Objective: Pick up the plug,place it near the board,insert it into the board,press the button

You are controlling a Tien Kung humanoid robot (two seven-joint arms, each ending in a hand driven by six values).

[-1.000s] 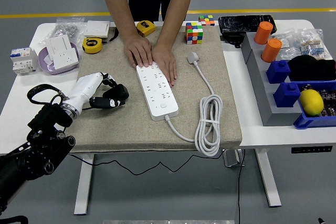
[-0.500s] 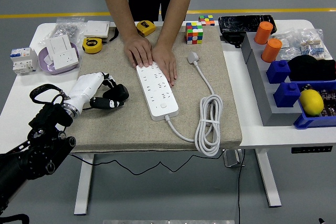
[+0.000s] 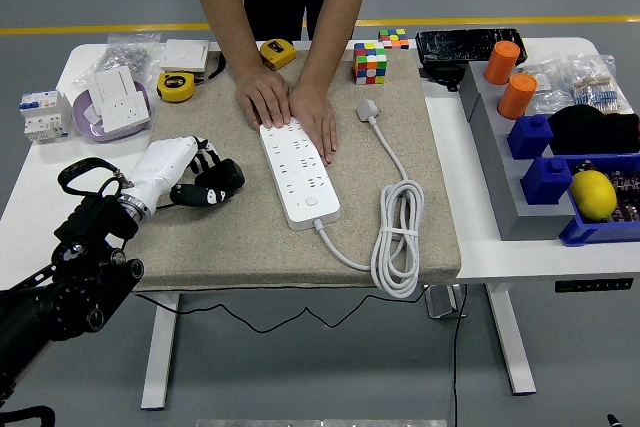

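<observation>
Mat (image 3: pixel 250 237): a person's hands (image 3: pixel 290 107) pin the board (image 3: pixel 297 172) at its far end. Left hand (image 3: pixel 190 175) has edged slightly forward over the last second, fingers loosely curled, closing around the black plug. Plug (image 3: pixel 368 108) lies in its fingers left of the board; pickup under way.

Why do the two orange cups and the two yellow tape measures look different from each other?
The orange cups stand upright on the grey block at the table's right; the yellow tape measures lie at the far left of the mat. The cups are tall, round and plain orange; the tape measures are squat and yellow with black parts. The cups stand close together; the second tape measure lies apart from the first, beyond the person's arm. Both come in pairs, and nobody touches them.
</observation>
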